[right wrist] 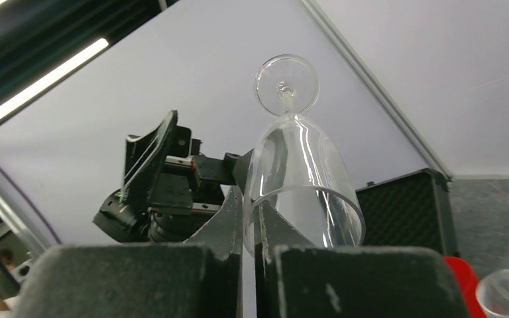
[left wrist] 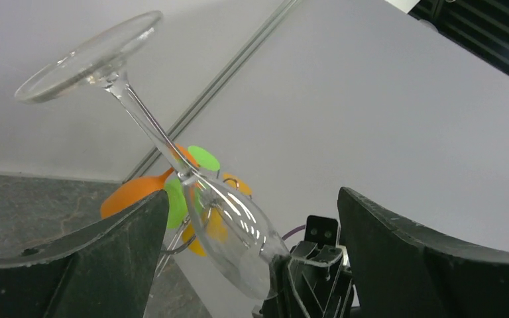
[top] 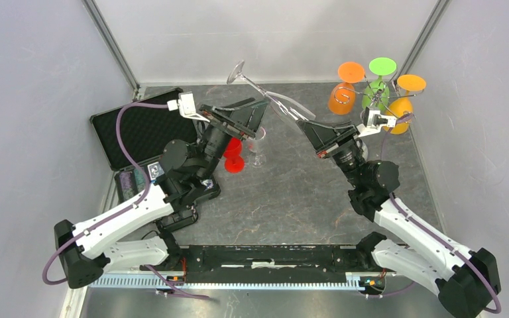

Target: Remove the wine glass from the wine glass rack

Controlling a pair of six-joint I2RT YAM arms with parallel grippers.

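A clear wine glass hangs tilted in the air, its foot up to the far left and its bowl low to the right. My right gripper is shut on the bowl's rim; in the right wrist view the fingers pinch the rim of the glass. My left gripper is open just left of the glass and touches nothing; in its wrist view the glass lies between its spread fingers. The wine glass rack stands at the back right with several orange and green glasses hanging on it.
An open black foam-lined case lies at the left. A red wine glass and a clear glass stand on the table under my left gripper. Grey walls close the cell on three sides.
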